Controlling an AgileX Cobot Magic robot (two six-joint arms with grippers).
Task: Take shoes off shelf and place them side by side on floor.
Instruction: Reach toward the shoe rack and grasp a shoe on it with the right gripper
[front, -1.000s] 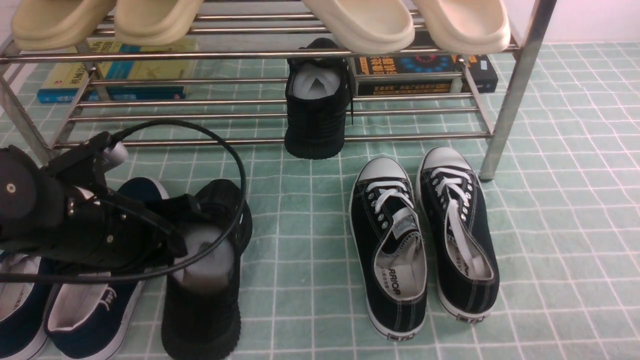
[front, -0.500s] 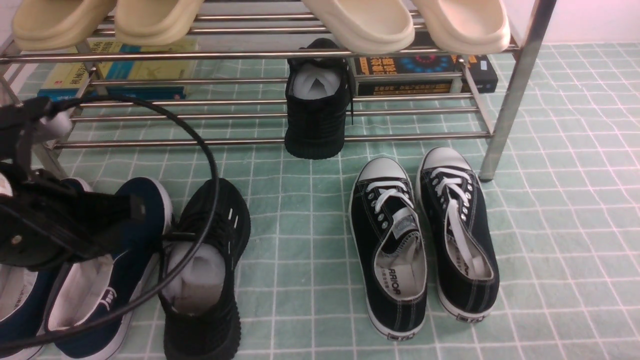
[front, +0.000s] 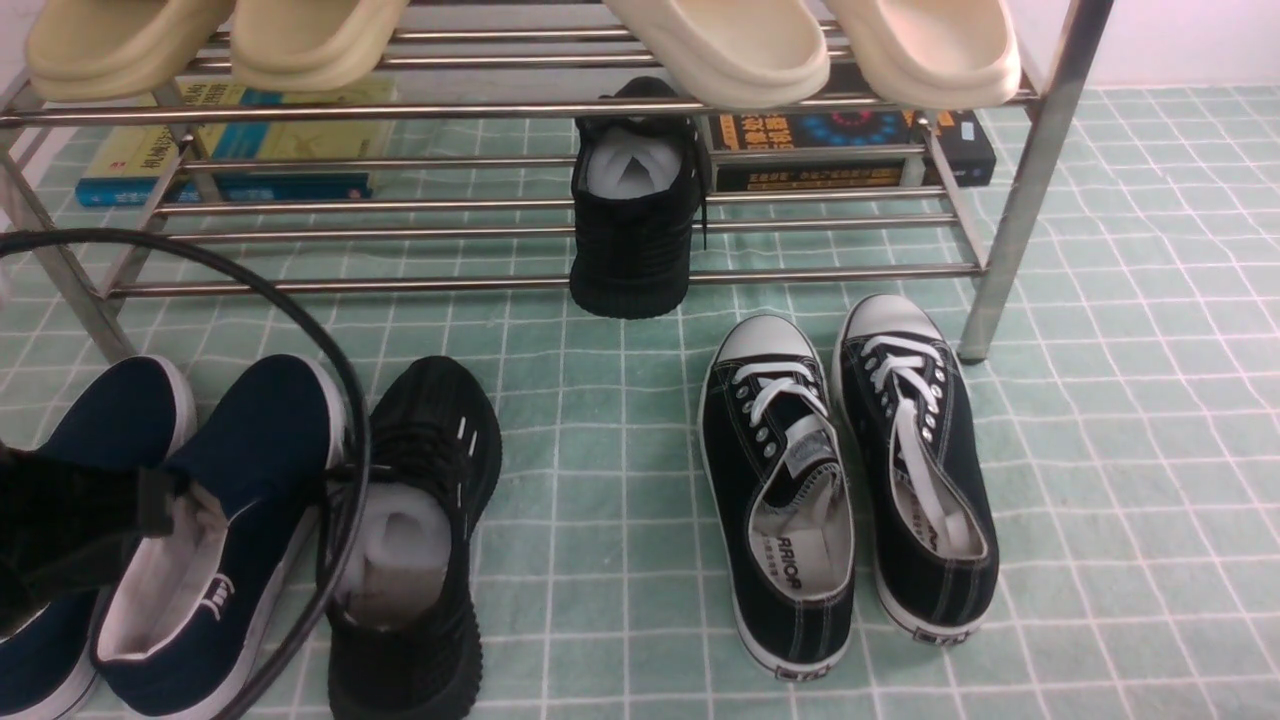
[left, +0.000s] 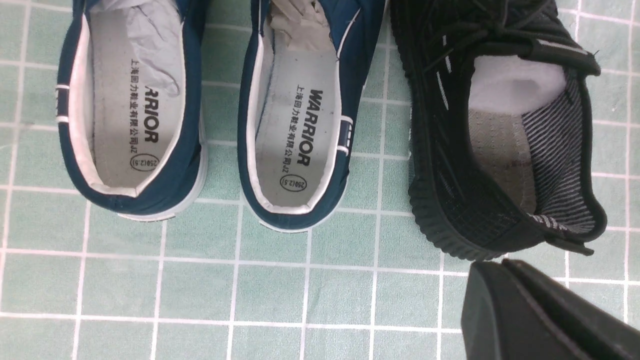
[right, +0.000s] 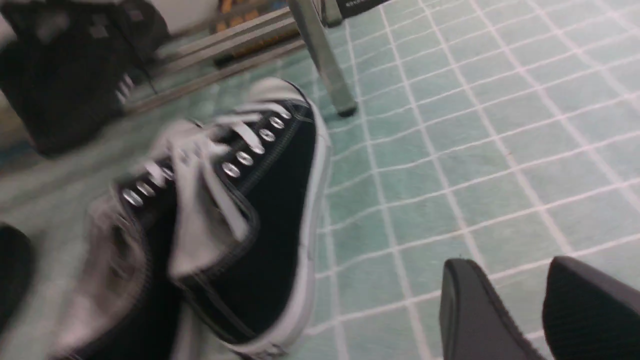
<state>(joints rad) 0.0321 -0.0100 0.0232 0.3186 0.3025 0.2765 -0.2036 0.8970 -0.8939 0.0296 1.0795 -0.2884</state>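
Black canvas sneakers (front: 775, 480) with white toe caps and laces, side by side at right. Navy slip-ons (front: 250, 450) paired at far left. Cream slippers (front: 720, 45) up top, books (front: 850, 135) lower behind.

I see on floor (front: 1120, 450): 1 knit shoe (front: 420, 560), 2 slip-ons (front: 240, 470), 2 canvas sneakers (front: 780, 500). On shelf (front: 1022, 220): its mate (front: 632, 240) on lower tier, 4 slippers (front: 730, 50) on top tier.

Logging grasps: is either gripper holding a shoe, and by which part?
Nothing is held. Left gripper shut, apart from the black knit shoe; right gripper open over the floor.
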